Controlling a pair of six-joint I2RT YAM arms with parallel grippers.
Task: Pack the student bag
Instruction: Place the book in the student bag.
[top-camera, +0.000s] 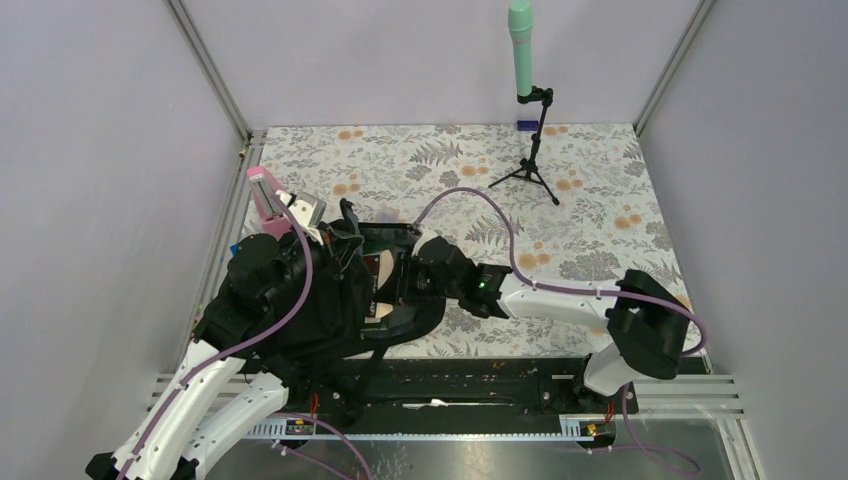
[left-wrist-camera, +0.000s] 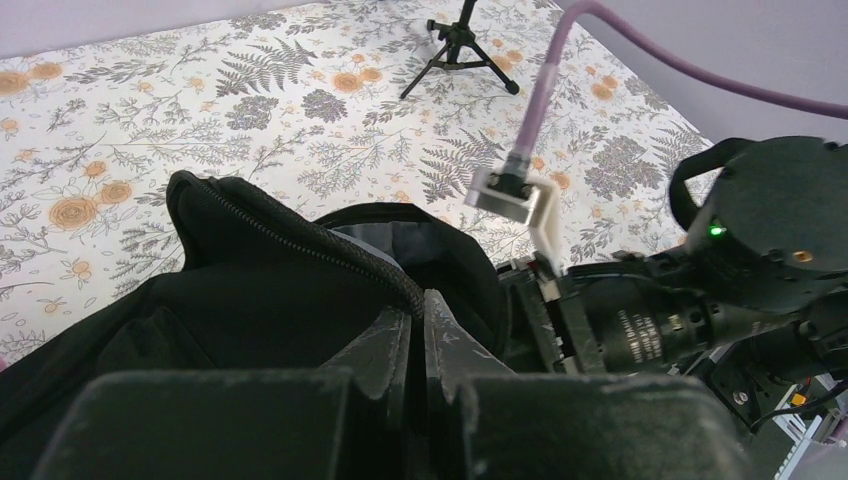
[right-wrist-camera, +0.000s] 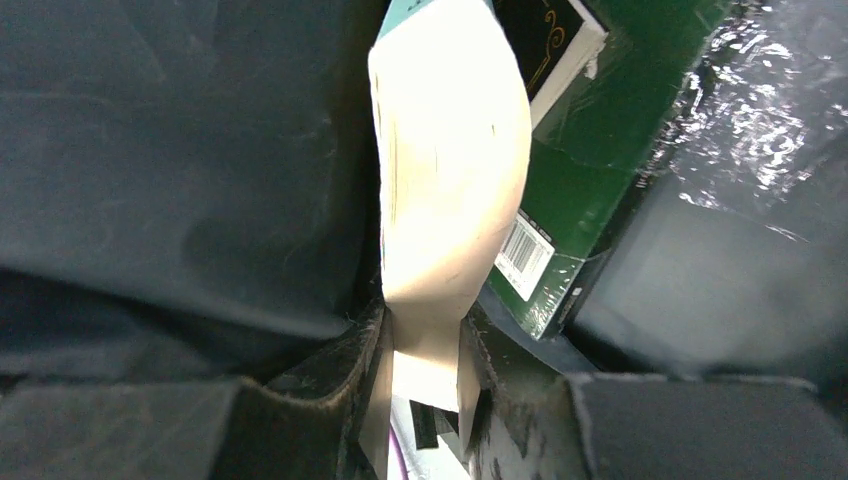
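Floral surface (top-camera: 600, 190) carries the student bag (top-camera: 325, 305) at its near left, the left end effector (left-wrist-camera: 416, 335) pinched closed on its rim. Inside, the right end effector (right-wrist-camera: 425, 375) grips a cream-edged book (right-wrist-camera: 450, 160) beside a green book (right-wrist-camera: 590, 150): hold the mouth wide, slide deeper, then release

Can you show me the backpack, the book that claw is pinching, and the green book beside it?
backpack (left-wrist-camera: 230, 300): left wrist view, on the black fabric below the zip.
pinched book (right-wrist-camera: 450, 180): right wrist view, on its cream page edges.
green book (right-wrist-camera: 590, 170): right wrist view, on its glossy cover.
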